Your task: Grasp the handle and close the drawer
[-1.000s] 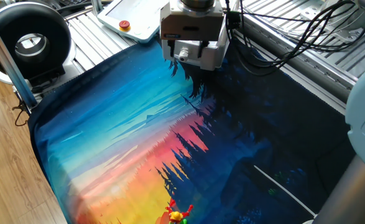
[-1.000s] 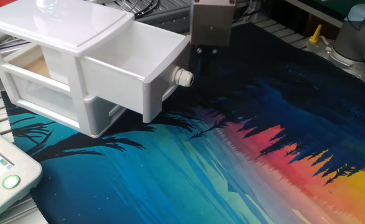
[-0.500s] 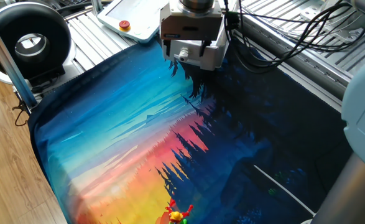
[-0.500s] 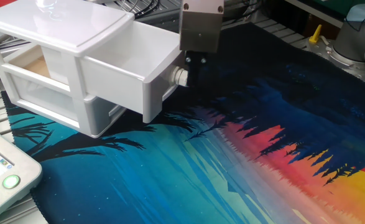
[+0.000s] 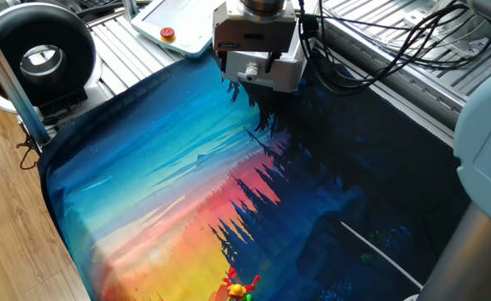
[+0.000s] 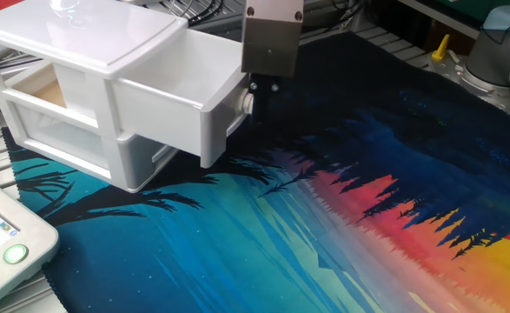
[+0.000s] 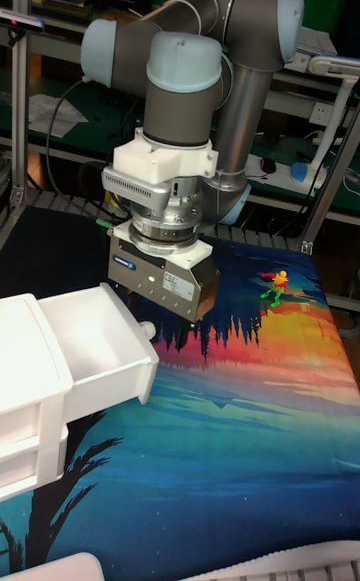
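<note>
The drawer (image 6: 181,91) stands pulled well out of its white cabinet (image 6: 72,52), which sits at one end of the bench (image 6: 341,217), on the dark edge of the printed mat (image 5: 186,192). Its round knob (image 6: 244,103) juts from the front face, and the pincer (image 6: 261,85) hangs right at it, body upright, fingertips level with the knob. In the tall view the knob (image 7: 147,327) shows just beside the lower corner of the pincer (image 7: 160,313).

The jaws are spread, not yet pinched on the knob; the fingertips show beside it in the close views.

To do this step well, as I judge it:
- Centre the knob between the fingers before closing, so the grip does not slip off its rounded end.
- Close on the neck of the knob rather than its tip.
- Push straight along the drawer's own slide line, toward the cabinet, with no sideways drift; a skewed push could jam the drawer or shove the light cabinet across the mat.
- Move slowly, since nothing visible anchors the cabinet.
</note>
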You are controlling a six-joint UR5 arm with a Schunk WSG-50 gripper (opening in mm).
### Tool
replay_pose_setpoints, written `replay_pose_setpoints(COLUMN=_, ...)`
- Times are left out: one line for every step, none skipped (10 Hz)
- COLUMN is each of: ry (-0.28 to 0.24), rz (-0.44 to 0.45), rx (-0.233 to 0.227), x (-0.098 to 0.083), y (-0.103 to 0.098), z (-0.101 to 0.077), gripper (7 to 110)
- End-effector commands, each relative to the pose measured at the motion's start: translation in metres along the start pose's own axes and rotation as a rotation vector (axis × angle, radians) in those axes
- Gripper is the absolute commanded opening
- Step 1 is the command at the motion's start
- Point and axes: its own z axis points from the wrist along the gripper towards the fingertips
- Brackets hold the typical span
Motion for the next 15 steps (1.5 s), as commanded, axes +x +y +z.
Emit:
replay_pose_setpoints(ry=0.002, rz=-0.004, rx=-0.015, x=-0.001, y=0.0, z=-0.001, gripper=88)
replay_pose_setpoints(ry=-0.001, rz=-0.01, rx=-0.017, x=-0.001, y=-0.001, z=0.0, gripper=88)
replay_pose_setpoints(ry=-0.005, rz=-0.013, rx=-0.021, x=-0.002, y=-0.002, z=0.0, gripper=88)
replay_pose_setpoints(ry=-0.007, rz=-0.015, rx=-0.024, x=-0.002, y=-0.002, z=0.0, gripper=88)
replay_pose_setpoints(ry=-0.004, rz=-0.003, rx=-0.028, x=-0.001, y=-0.002, z=0.001, gripper=88)
replay_pose_setpoints(ry=0.004, rz=0.011, rx=-0.024, x=0.001, y=-0.004, z=0.001, gripper=88)
replay_pose_setpoints(ry=0.014, rz=0.023, rx=-0.017, x=0.003, y=-0.006, z=0.001, gripper=44)
replay_pose_setpoints(ry=0.022, rz=0.032, rx=-0.012, x=0.005, y=-0.007, z=0.001, gripper=44)
replay_pose_setpoints(ry=0.033, rz=0.041, rx=-0.001, x=0.008, y=-0.009, z=0.001, gripper=44)
replay_pose_setpoints(ry=0.041, rz=0.046, rx=0.024, x=0.01, y=-0.015, z=0.001, gripper=44)
replay_pose_setpoints(ry=0.046, rz=0.048, rx=0.02, x=0.012, y=-0.014, z=0.001, gripper=44)
replay_pose_setpoints(ry=0.048, rz=0.05, rx=0.018, x=0.012, y=-0.013, z=0.001, gripper=44)
replay_pose_setpoints(ry=0.046, rz=0.049, rx=0.02, x=0.012, y=-0.014, z=0.001, gripper=44)
replay_pose_setpoints(ry=0.047, rz=0.049, rx=0.022, x=0.012, y=-0.014, z=0.001, gripper=44)
replay_pose_setpoints(ry=0.044, rz=0.05, rx=0.028, x=0.011, y=-0.013, z=0.003, gripper=44)
